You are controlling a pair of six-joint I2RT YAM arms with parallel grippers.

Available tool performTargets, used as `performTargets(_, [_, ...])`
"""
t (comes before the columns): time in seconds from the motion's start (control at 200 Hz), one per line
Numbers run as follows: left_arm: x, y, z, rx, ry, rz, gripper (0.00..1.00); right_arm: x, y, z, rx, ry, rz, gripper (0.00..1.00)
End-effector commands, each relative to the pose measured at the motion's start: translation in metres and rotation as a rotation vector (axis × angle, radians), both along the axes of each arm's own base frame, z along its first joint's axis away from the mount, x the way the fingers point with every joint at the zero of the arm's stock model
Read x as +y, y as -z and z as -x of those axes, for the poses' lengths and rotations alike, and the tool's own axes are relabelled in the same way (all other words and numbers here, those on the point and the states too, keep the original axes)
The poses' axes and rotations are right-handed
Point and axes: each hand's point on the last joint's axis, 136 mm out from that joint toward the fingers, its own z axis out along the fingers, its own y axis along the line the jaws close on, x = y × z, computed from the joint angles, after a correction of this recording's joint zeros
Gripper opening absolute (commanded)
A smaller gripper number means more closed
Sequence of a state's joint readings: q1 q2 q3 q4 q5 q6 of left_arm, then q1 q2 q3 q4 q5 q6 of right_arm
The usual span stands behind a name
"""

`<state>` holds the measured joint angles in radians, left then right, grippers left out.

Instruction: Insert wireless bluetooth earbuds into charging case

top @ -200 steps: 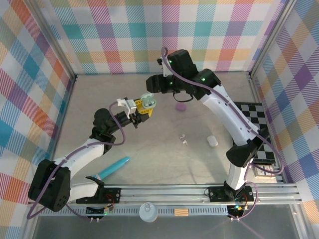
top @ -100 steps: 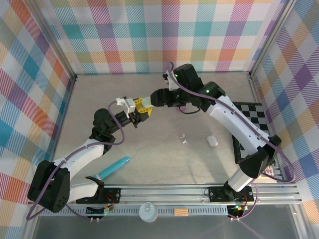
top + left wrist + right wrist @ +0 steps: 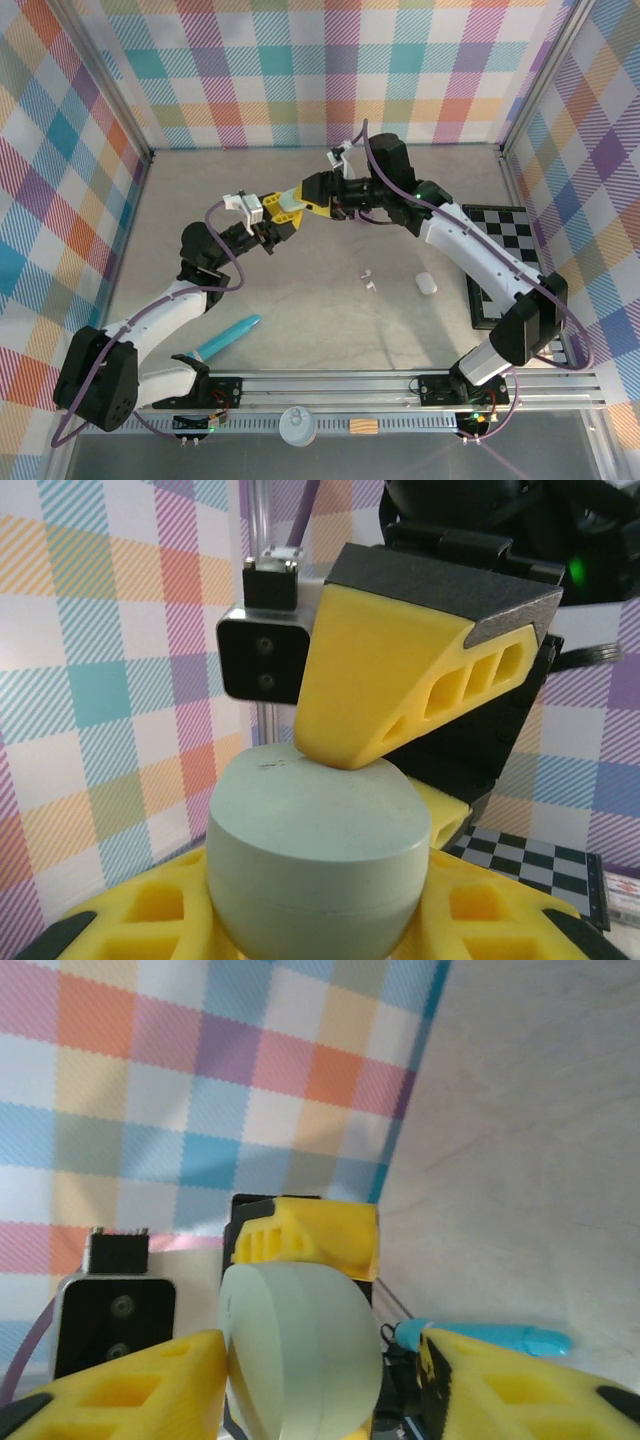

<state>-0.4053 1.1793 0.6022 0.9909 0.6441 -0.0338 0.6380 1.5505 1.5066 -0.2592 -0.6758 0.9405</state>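
Observation:
My left gripper (image 3: 276,214) (image 3: 320,915) is shut on a closed mint green charging case (image 3: 320,850), held up above the table. My right gripper (image 3: 299,199) (image 3: 320,1375) straddles the same case (image 3: 300,1350). One of its yellow fingers (image 3: 400,680) rests on the lid. The other finger (image 3: 520,1385) stands apart from the case with a gap, so these jaws are open. Two tiny white earbuds (image 3: 368,279) lie on the table, right of centre.
A white case (image 3: 426,283) lies just right of the earbuds. A long turquoise stick (image 3: 228,338) (image 3: 490,1337) lies front left. A black-and-white checkered board (image 3: 510,255) sits at the right edge. Plaid walls enclose the table.
My right gripper has turned and come down to the mint case and its jaws have narrowed around it. My left gripper has kept its hold and shifted slightly left.

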Motion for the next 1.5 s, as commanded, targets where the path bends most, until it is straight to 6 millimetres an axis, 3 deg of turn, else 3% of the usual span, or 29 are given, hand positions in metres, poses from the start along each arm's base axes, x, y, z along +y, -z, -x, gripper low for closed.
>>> performTargets(0.0, [0.0, -0.029, 0.015, -0.095, 0.03, 0.043, 0.31, 0.01, -0.009, 0.004, 0.054, -0.049, -0.085, 0.46])
performTargets(0.13, [-0.001, -0.027, 0.012, -0.088, 0.026, 0.04, 0.31, 0.012, -0.014, 0.004, 0.06, -0.058, -0.113, 0.39])
performTargets(0.265, [-0.002, -0.025, 0.01, -0.086, 0.024, 0.037, 0.31, 0.012, -0.01, 0.002, 0.069, -0.046, -0.116, 0.26])
performTargets(0.36, [-0.001, -0.023, 0.008, -0.079, 0.011, 0.022, 0.37, 0.009, -0.008, -0.004, 0.082, -0.025, -0.133, 0.21])
performTargets(0.415, [0.0, -0.019, 0.005, -0.069, -0.008, 0.004, 0.51, 0.005, -0.007, -0.009, 0.074, 0.004, -0.127, 0.2])
performTargets(0.52, [0.002, -0.005, 0.002, -0.047, -0.047, -0.041, 0.88, -0.01, -0.001, -0.02, 0.035, 0.068, -0.094, 0.2])
performTargets(0.585, [0.005, 0.01, 0.0, -0.014, -0.075, -0.081, 1.0, -0.022, 0.01, -0.029, 0.024, 0.115, -0.063, 0.19])
performTargets(0.72, [0.012, 0.046, -0.004, 0.077, -0.135, -0.147, 1.0, -0.05, 0.042, -0.049, 0.036, 0.219, 0.003, 0.19])
performTargets(0.885, [0.011, 0.099, 0.008, 0.185, -0.163, -0.267, 1.0, -0.084, 0.109, -0.079, 0.04, 0.356, 0.158, 0.19])
performTargets(1.13, [-0.008, 0.145, 0.026, 0.254, -0.12, -0.372, 1.0, -0.085, 0.199, -0.104, 0.063, 0.371, 0.325, 0.21])
performTargets(1.495, [-0.023, 0.159, 0.029, 0.279, -0.083, -0.377, 1.0, -0.079, 0.286, -0.138, 0.122, 0.368, 0.502, 0.21])
